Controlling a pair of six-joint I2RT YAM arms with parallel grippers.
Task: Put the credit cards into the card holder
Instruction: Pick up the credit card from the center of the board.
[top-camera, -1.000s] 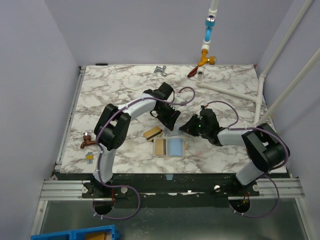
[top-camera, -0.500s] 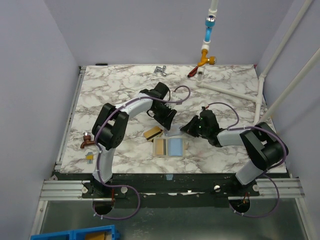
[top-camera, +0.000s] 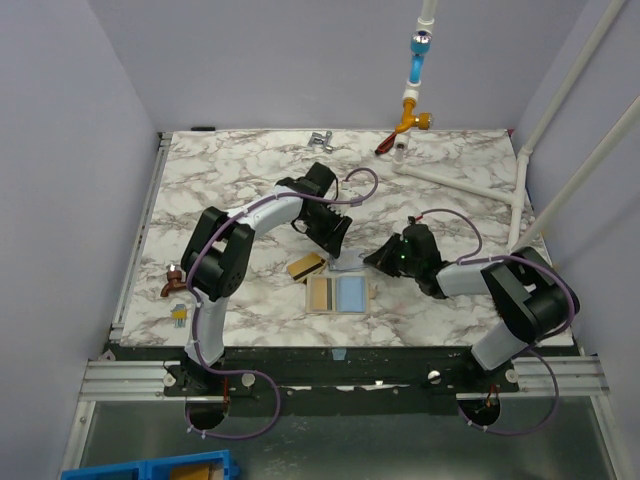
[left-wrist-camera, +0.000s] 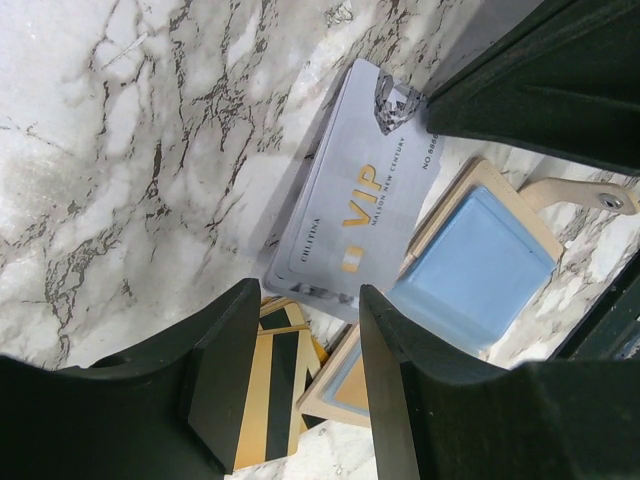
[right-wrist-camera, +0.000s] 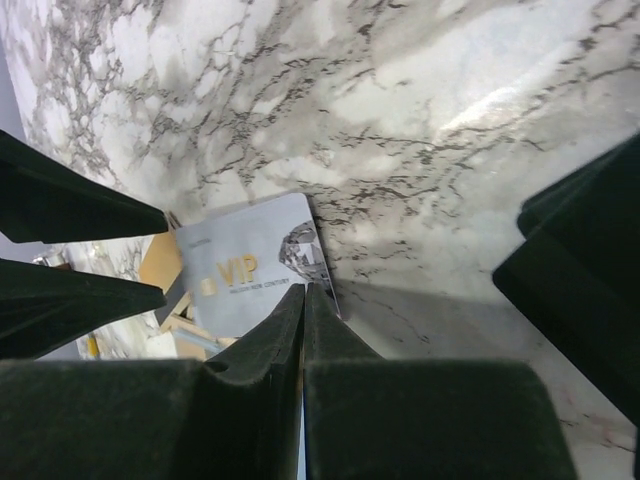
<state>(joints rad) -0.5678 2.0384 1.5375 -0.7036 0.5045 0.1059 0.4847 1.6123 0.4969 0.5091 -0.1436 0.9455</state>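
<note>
From above, the left gripper (top-camera: 337, 243) and right gripper (top-camera: 372, 262) hang close over a grey card (top-camera: 349, 269) at 12 o'clock of the open card holder (top-camera: 320, 295). Left wrist: fingers partly spread, holding nothing; the card reads "VIP". Right wrist: fingers pressed together, tips touching that card's edge.

Marble-look table top (top-camera: 220, 170), purple walls round it. Far edge: small metal fitting (top-camera: 321, 139); to its right a brass valve w/ red handle (top-camera: 408, 124) below a blue pipe section (top-camera: 417, 60). White PVC pipes (top-camera: 470, 178) lie at far right. Left edge: brown tap (top-camera: 173, 281), small yellow/blue item (top-camera: 179, 313) just nearer. Alu rail (top-camera: 130, 378) along near edge; blue bin (top-camera: 150, 467) bottom left.
</note>
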